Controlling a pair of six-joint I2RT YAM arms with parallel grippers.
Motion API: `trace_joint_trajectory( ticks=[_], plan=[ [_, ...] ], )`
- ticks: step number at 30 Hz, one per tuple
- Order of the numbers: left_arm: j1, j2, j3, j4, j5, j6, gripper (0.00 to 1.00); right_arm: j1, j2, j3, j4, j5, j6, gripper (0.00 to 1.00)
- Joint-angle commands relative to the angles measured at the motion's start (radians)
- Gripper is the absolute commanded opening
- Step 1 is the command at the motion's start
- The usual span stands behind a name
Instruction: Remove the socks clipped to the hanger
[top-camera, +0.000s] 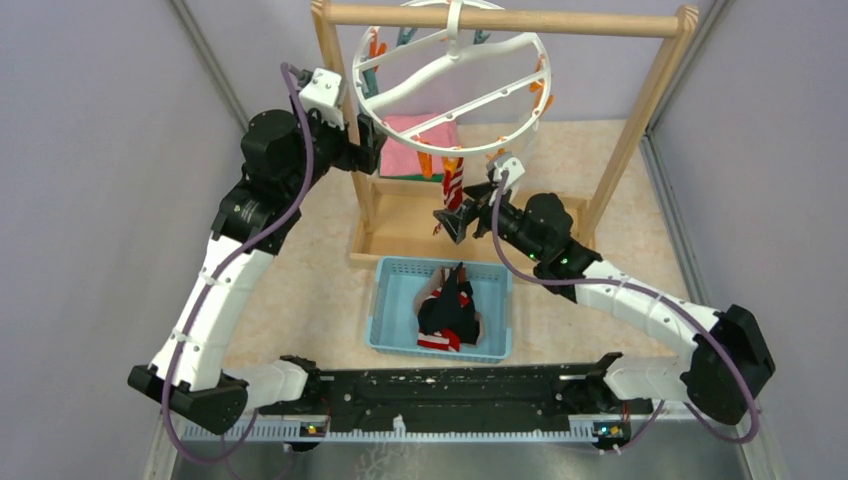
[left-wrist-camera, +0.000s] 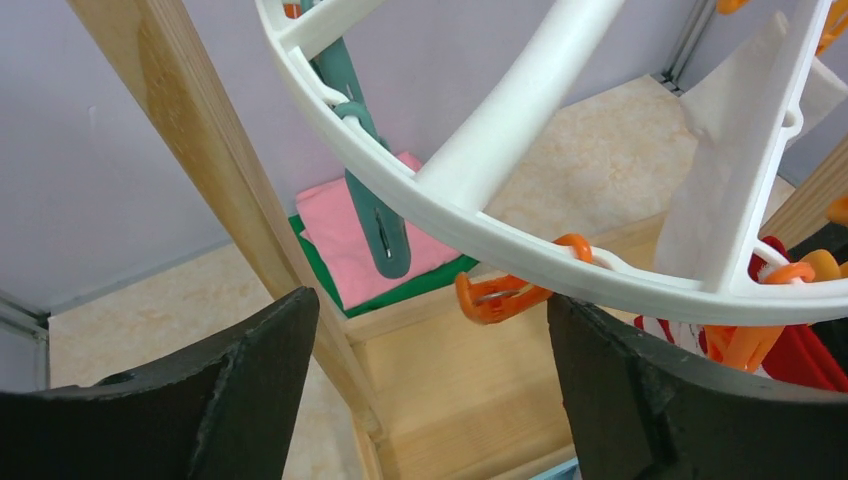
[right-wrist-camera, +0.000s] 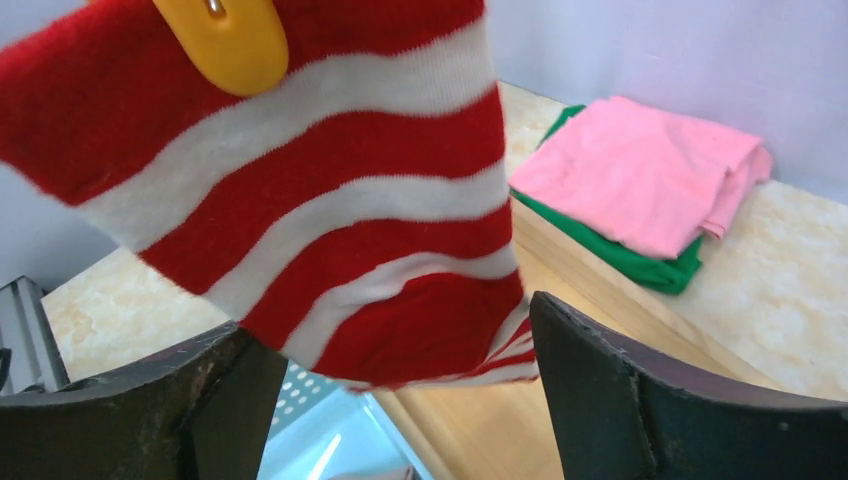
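Note:
The white ring hanger (top-camera: 450, 75) hangs from the wooden rack bar. A red-and-white striped sock (top-camera: 455, 185) hangs from a clip at its near rim; in the right wrist view the sock (right-wrist-camera: 330, 230) hangs under a yellow clip (right-wrist-camera: 225, 40), its lower end between my open right fingers. My right gripper (top-camera: 452, 222) is open just below the sock. My left gripper (top-camera: 372, 150) is open and empty beside the rack's left post, under the hanger rim (left-wrist-camera: 450, 215), near an orange clip (left-wrist-camera: 500, 297). Black and striped socks (top-camera: 448, 312) lie in the basket.
A light blue basket (top-camera: 392, 300) stands in front of the wooden rack (top-camera: 640, 110). A folded pink-and-green cloth (top-camera: 412, 148) lies behind the rack's base, also in the right wrist view (right-wrist-camera: 640, 180). A teal clip (left-wrist-camera: 378, 215) hangs from the rim. Purple walls close both sides.

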Motion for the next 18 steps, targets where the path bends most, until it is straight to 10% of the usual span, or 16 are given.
trace_joint_trajectory(
  ticks=[1,10,18],
  plan=[
    [0.003,-0.058,0.019,0.010,0.010,0.002,0.93,0.006,0.052,0.009,0.207,-0.066,-0.044,0.82],
    [0.018,-0.194,-0.104,-0.126,0.250,-0.011,0.99,0.169,0.094,0.014,0.256,0.009,-0.058,0.45],
    [0.018,-0.180,-0.198,-0.155,0.524,-0.011,0.99,0.271,0.160,0.093,0.279,0.038,-0.041,0.42]
  ],
)
